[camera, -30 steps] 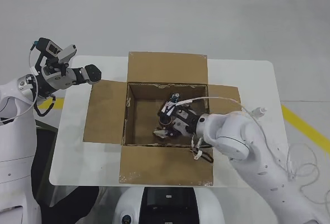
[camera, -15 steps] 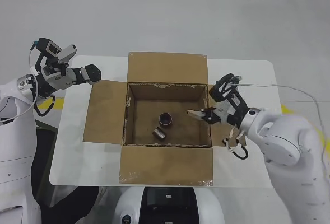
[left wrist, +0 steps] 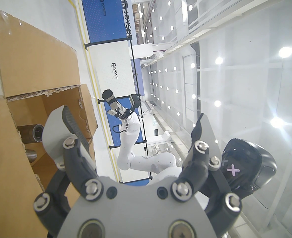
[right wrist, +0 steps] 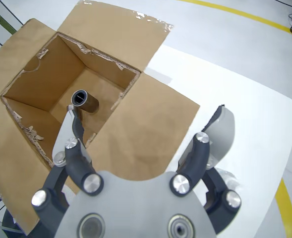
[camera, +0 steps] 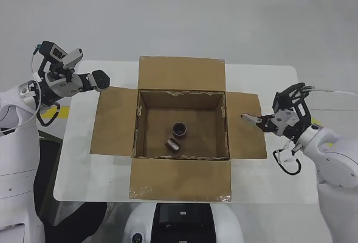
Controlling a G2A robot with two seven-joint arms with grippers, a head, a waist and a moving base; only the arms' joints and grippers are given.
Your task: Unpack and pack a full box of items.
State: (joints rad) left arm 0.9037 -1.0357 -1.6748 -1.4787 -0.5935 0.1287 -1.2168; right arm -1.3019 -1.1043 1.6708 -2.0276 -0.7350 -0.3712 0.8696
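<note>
An open cardboard box (camera: pixel 115 121) stands mid-table with its four flaps spread out. Two dark metal cylinders lie on its floor: one upright (camera: pixel 179 129), one on its side (camera: pixel 173 144). My right gripper (camera: pixel 253 120) hangs open and empty over the box's right flap (right wrist: pixel 146 130), outside the cavity; the right wrist view looks down at the upright cylinder (right wrist: pixel 85 101) past one finger (right wrist: pixel 69 125). My left gripper (camera: pixel 101 79) is open and empty, off the table's far left corner, clear of the box; the left wrist view shows both cylinders (left wrist: pixel 32 132) over the box's edge.
The white table (camera: pixel 270 79) has bare surface to the right of the box and a narrower strip (camera: pixel 78 158) to the left. The spread flaps cover much of the middle. A yellow floor line (camera: pixel 333 143) runs past the right edge.
My right gripper has pulled up out of the box and moved right, empty, ending over the right flap. Both cylinders stay on the box floor. The left arm has not moved.
</note>
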